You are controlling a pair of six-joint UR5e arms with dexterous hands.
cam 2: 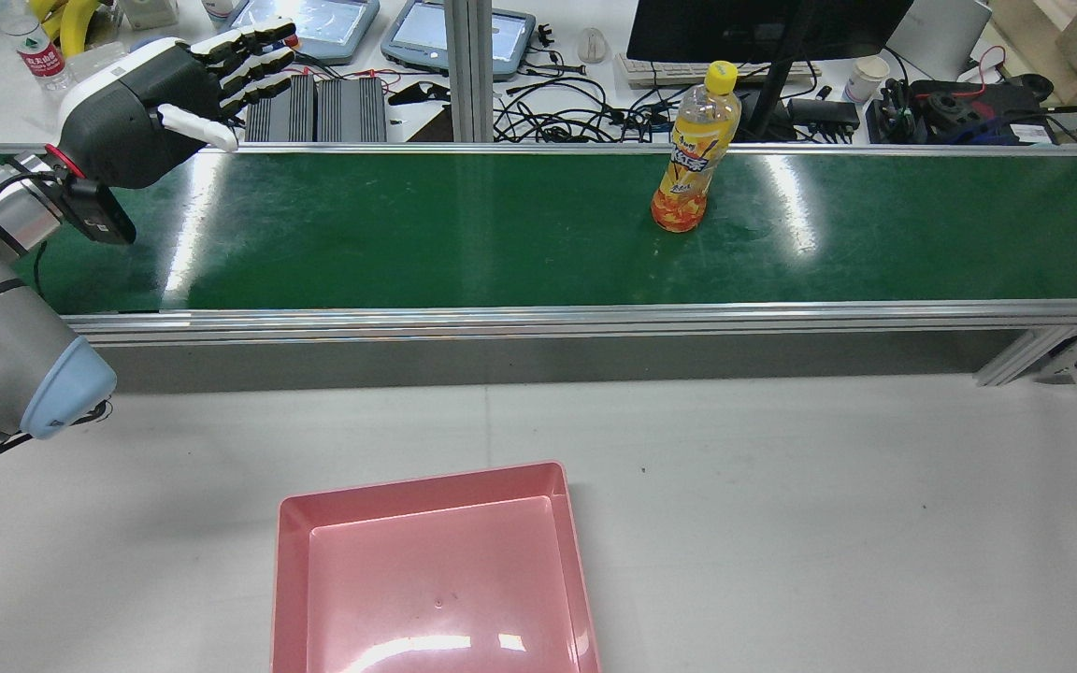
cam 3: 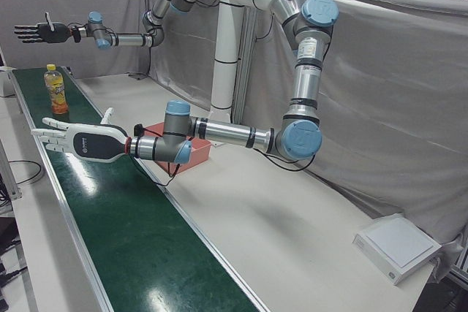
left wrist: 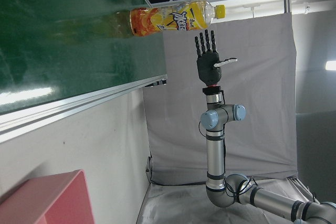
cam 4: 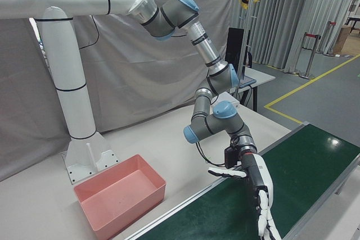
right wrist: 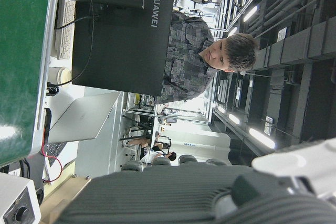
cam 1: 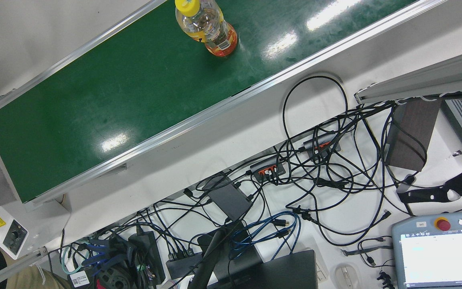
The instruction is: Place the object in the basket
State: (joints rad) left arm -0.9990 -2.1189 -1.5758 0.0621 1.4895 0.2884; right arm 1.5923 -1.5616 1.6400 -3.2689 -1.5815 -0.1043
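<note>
Running along the desk's far edge, the green conveyor belt carries the upright orange drink bottle, well right of my left hand, whose fingers are spread and hold nothing; I would wrap the bottle's mid-body and lift it straight. My right hand, likewise splayed and empty, hovers beyond. The pink basket near the front edge holds nothing.

Orange drink bottle, yellow cap, upright on green belt, pink basket empty on table
</note>
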